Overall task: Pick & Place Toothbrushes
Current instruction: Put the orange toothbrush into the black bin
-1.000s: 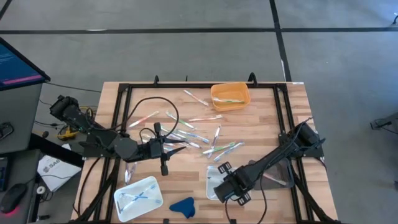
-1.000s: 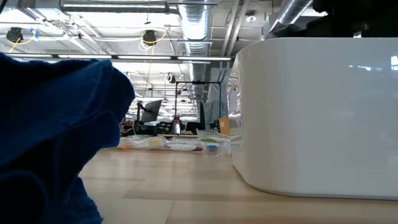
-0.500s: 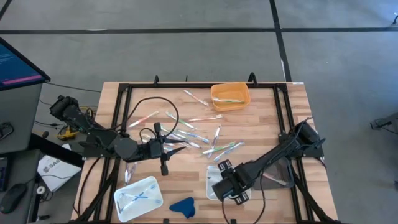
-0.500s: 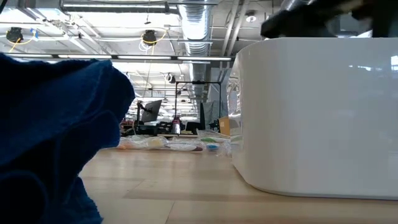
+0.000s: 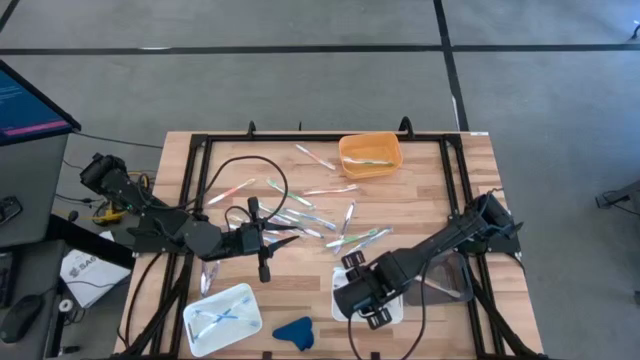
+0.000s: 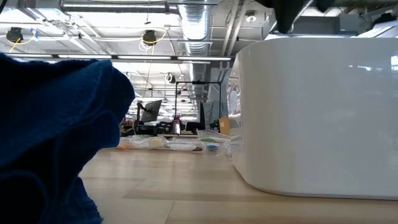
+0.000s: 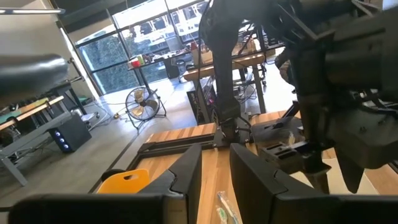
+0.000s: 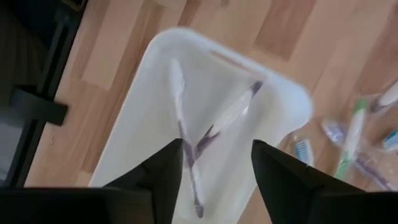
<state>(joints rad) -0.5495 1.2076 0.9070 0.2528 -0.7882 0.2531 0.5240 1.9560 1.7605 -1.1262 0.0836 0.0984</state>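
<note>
My right end effector hung with its fingers apart over a white tray holding two toothbrushes; my left end effector was held slightly open, high above the desk's middle

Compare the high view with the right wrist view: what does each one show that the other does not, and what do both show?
Only the high view shows the orange bin, the black cable, the blue cloth, the left gripper and a second white tray. Only the right wrist view shows the inside of the white tray under the right arm: crossed toothbrushes with purple accents lie in it, between the open right gripper's dark fingers. Both show loose toothbrushes on the wooden table.
</note>
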